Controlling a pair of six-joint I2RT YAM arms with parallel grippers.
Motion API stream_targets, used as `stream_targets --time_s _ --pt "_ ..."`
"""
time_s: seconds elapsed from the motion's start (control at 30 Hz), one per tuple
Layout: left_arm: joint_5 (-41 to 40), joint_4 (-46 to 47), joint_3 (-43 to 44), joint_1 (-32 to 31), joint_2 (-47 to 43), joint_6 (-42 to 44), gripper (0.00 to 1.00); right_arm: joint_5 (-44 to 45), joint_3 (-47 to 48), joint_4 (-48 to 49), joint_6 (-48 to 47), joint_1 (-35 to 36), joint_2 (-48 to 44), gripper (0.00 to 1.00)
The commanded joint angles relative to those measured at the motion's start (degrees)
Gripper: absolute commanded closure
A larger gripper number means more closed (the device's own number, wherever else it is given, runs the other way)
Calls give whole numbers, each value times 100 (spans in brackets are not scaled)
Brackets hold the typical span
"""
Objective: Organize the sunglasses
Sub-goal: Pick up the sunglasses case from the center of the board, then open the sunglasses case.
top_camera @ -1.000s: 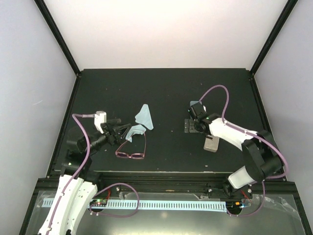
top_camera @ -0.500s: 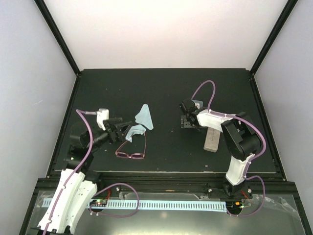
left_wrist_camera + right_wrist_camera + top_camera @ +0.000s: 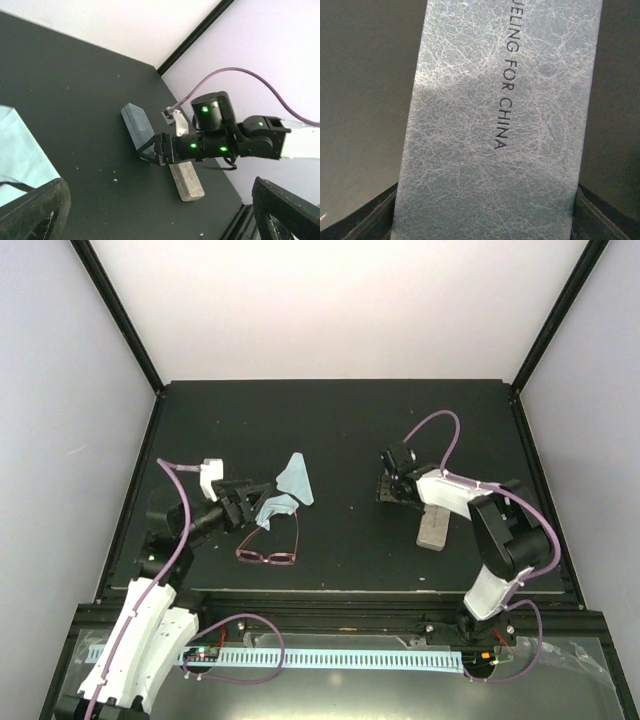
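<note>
The pink-maroon sunglasses [image 3: 268, 546] lie open on the table, just near of my left gripper [image 3: 243, 504]. That gripper is open and empty, its fingers [image 3: 36, 206] wide apart in the left wrist view, beside a light blue cloth [image 3: 277, 507]. My right gripper [image 3: 388, 487] is shut on the blue-grey case [image 3: 136, 127], which stands tilted on its edge. The case [image 3: 500, 125] fills the right wrist view between the fingers [image 3: 370, 220]. The black sunglasses are not in view.
A second light blue cloth [image 3: 295, 478] lies right of the left gripper. A beige case [image 3: 433, 528] lies flat beside the right arm and shows in the left wrist view [image 3: 186, 181]. A raised black rim [image 3: 330, 383] borders the table.
The right arm swung its elbow left and then part of the way back, with its gripper staying at the blue-grey case. The left gripper sank slightly.
</note>
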Motion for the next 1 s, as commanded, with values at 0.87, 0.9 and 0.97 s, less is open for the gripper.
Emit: stream_targets --time_s 0.87,0.9,0.97 --pt "774 4797 969 -1448 3974 -4140 1 -7058 -1337 6514 3916 220 -2333 51" --pt "782 4925 1009 -1465 4064 -4229 1 -7087 -1290 6511 3939 220 -2325 51" --pt "847 5159 1135 -1524 4279 -4391 1 -7137 -1225 6503 3974 231 -2305 51"
